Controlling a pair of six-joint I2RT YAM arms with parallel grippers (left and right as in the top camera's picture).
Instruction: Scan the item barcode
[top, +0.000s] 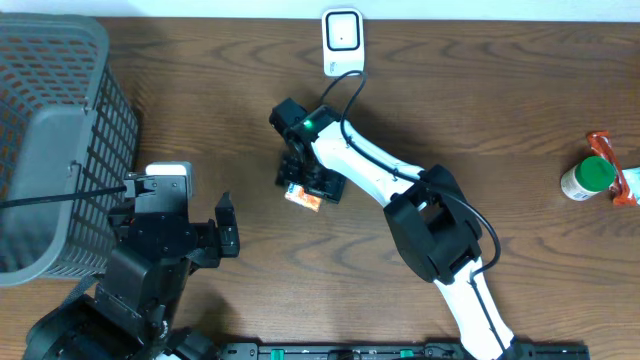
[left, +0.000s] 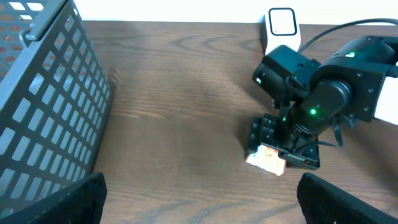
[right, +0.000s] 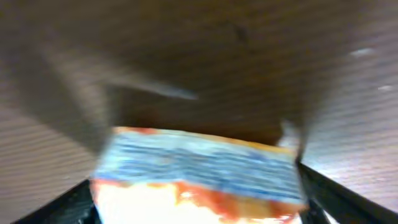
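the small orange-and-white packet (top: 302, 197) lies mid-bench (top: 500, 110), just below the white scanner (top: 342, 40). right fingers (right: 333, 196) straddle it; whether they pinch it, i cannot tell. left fingers (left: 56, 202) gape wide, empty, beside the grey basket (top: 50, 150). a green-capped bottle (top: 588, 177) stands far right.

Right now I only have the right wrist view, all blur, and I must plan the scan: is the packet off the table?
Observer: No, the packet looks to lie on the table, with the right pincer down over it.
Operator: Where is the scanner?
Observer: The white scanner stands at the far edge, beyond the packet.
Operator: Left arm in the way?
Observer: No, the left pincer is apart, open, by the basket.
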